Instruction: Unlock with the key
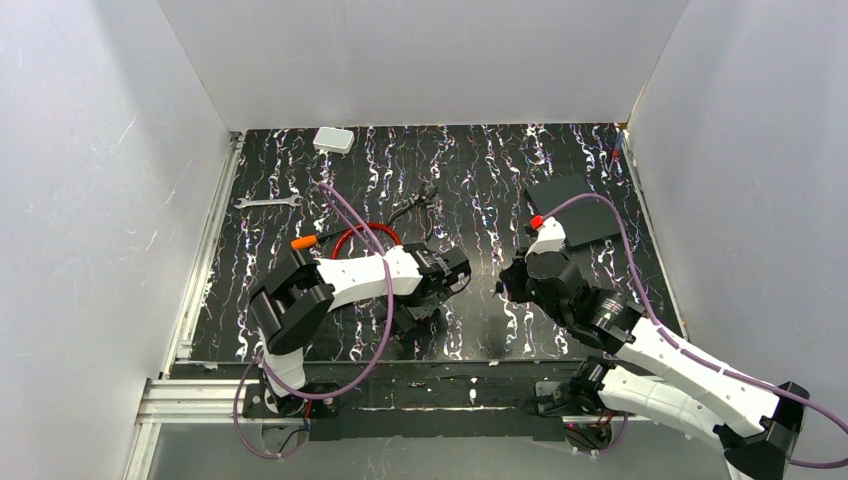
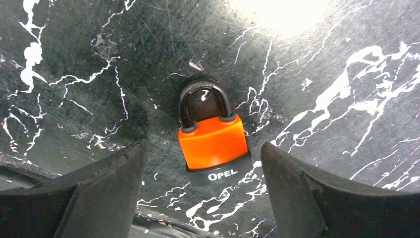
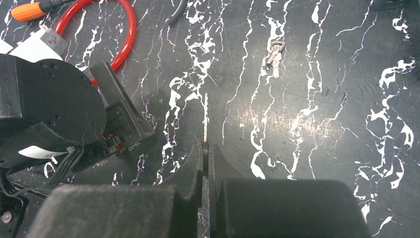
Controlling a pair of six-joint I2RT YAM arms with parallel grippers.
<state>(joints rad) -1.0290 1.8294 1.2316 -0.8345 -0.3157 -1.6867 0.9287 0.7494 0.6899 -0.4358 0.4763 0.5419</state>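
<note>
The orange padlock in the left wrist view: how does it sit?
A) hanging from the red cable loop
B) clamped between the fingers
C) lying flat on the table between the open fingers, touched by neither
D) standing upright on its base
C: the orange padlock lies flat on the table, with a clear gap to each finger of the open left gripper.

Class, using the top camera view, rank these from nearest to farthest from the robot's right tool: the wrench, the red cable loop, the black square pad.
1. Black square pad: just behind the right tool, toward the right wall.
2. Red cable loop: off to its left, mid-table.
3. Wrench: far left, near the left wall.
</note>
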